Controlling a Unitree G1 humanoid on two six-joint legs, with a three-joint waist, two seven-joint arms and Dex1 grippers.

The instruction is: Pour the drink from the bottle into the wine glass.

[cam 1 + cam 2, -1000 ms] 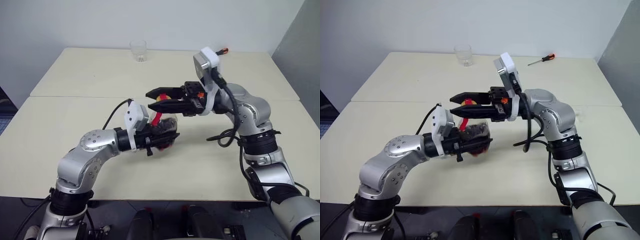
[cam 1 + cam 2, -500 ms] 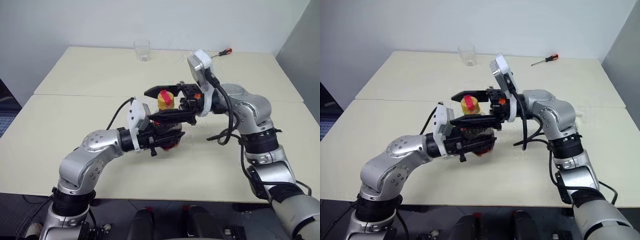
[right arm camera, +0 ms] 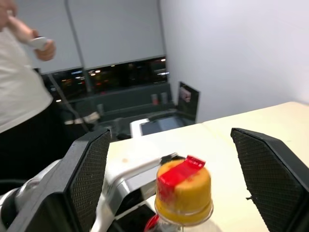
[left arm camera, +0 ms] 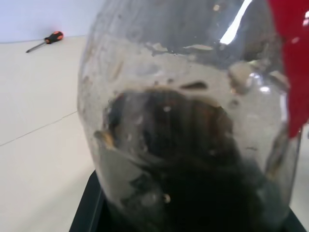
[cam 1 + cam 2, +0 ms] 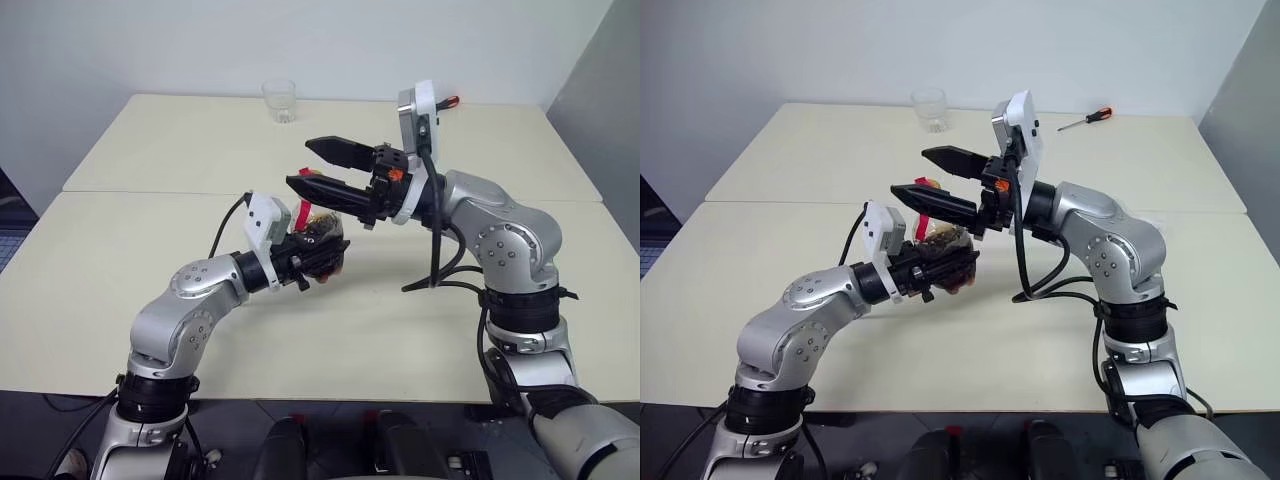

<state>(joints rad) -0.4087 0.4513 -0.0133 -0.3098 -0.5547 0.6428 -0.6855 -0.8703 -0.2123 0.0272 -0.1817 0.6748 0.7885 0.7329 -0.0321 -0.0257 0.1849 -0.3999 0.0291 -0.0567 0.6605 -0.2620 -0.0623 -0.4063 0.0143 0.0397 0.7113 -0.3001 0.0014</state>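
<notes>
The left gripper (image 5: pixel 322 257) has its fingers clamped on the bottle (image 5: pixel 945 262), holding it up above the middle of the tabletop (image 5: pixel 150 180), clear of the surface. In the left wrist view the bottle's clear round body sits close between the fingers, and the drink (image 4: pixel 193 159), dark and nearly black, fills its lower part. A red strip (image 4: pixel 289 63) runs down the neck.

The right gripper (image 5: pixel 320 165) hangs just above the bottle, pointing toward the robot's left, with its fingers (image 5: pixel 345 152) spread wide apart and holding nothing. In the right wrist view the yellow cap (image 3: pixel 184 191), with a red strip across its top, stands between the two fingers without touching either one.

A tumbler (image 5: pixel 278 101) stands upright near the tabletop's far edge, left of centre. A screwdriver (image 5: pixel 1085 119) lies toward the far right corner, well apart from the tumbler. A person (image 3: pixel 19 96) stands beyond the tabletop in the right wrist view.
</notes>
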